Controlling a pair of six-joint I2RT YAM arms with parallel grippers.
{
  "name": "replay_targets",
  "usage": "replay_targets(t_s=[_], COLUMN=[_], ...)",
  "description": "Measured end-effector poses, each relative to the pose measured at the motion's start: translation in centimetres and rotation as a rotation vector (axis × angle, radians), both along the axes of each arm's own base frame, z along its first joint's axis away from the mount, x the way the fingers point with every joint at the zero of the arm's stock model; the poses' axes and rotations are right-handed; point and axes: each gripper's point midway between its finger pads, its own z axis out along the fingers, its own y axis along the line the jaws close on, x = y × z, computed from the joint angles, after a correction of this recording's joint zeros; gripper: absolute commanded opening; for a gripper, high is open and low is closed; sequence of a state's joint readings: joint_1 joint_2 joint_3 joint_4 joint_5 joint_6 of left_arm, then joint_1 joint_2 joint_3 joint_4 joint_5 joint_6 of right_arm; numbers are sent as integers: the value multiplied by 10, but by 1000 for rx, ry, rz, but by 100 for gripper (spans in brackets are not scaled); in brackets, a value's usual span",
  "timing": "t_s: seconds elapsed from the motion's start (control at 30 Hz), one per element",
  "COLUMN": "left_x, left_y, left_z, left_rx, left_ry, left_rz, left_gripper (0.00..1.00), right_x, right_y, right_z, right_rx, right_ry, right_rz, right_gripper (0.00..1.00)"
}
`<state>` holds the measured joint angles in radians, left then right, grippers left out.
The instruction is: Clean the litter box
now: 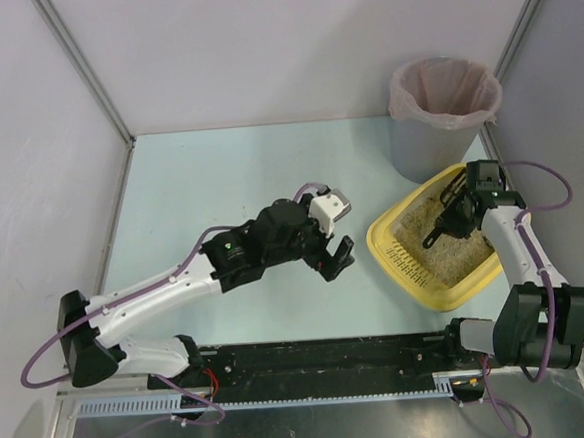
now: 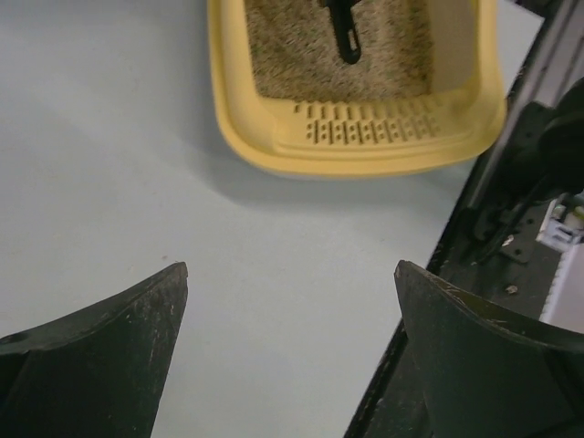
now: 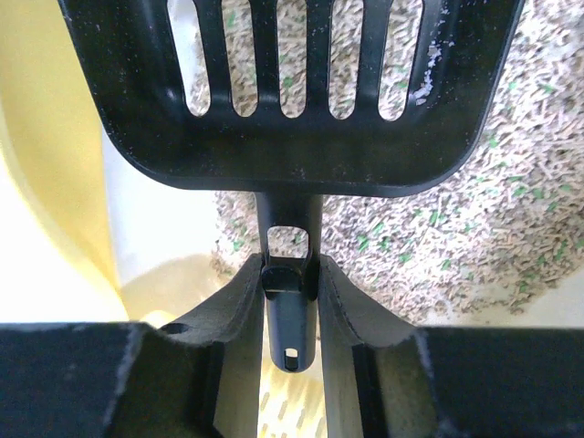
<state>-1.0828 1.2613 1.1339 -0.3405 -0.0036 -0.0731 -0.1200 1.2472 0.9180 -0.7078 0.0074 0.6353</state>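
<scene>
The yellow litter box (image 1: 386, 244) sits at the right of the table, tilted diamond-wise, with beige litter (image 1: 456, 246) inside. My right gripper (image 1: 461, 203) hangs over its far part, shut on the handle of a black slotted scoop (image 1: 439, 229). In the right wrist view the jaws (image 3: 289, 265) clamp the handle, and the empty scoop (image 3: 292, 155) is held above the litter (image 3: 474, 210). My left gripper (image 1: 337, 258) stands open over bare table, left of the box. The left wrist view shows its jaws (image 2: 292, 274) wide apart, with the box rim (image 2: 365, 160) and scoop (image 2: 345, 32) ahead.
A grey round bin (image 1: 443, 108) with a pink bag liner stands just behind the litter box at the back right. A black rail (image 1: 322, 357) runs along the near table edge. Grey walls close in the left, back and right sides.
</scene>
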Motion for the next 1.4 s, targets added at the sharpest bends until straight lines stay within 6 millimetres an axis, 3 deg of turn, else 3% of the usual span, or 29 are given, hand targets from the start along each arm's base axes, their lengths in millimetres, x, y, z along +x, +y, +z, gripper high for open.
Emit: replay_targets(t_s=[0.3,0.4,0.53,0.8,1.07,1.27,1.3,1.4], left_x=[-11,-16,-20,-27,-31,-28,-24,-13], left_y=[-63,-92,-115,-151,-186,-201,-202,-203], left_z=[1,-10,-28,-44,-61,-84,-86,-91], left_rx=[-29,-10,17,-1,10,68,77,95], left_ry=[45,38,50,89,61,-7,-21,-55], left_rz=[-71,-101,-130,-198,-220,-190,-180,-137], left_gripper=[98,97,96,89,89,76,69,63], right_x=[-16,-24,-30,-41,-49,-53,-53,-54], right_y=[18,23,28,37,43,46,45,46], right_z=[5,6,12,22,25,28,28,29], right_rx=[101,131,171,246,298,309,308,314], right_ry=[61,82,84,76,87,86,88,90], right_rz=[43,56,72,113,135,159,160,160], right_gripper=[4,4,4,4,3,3,3,3])
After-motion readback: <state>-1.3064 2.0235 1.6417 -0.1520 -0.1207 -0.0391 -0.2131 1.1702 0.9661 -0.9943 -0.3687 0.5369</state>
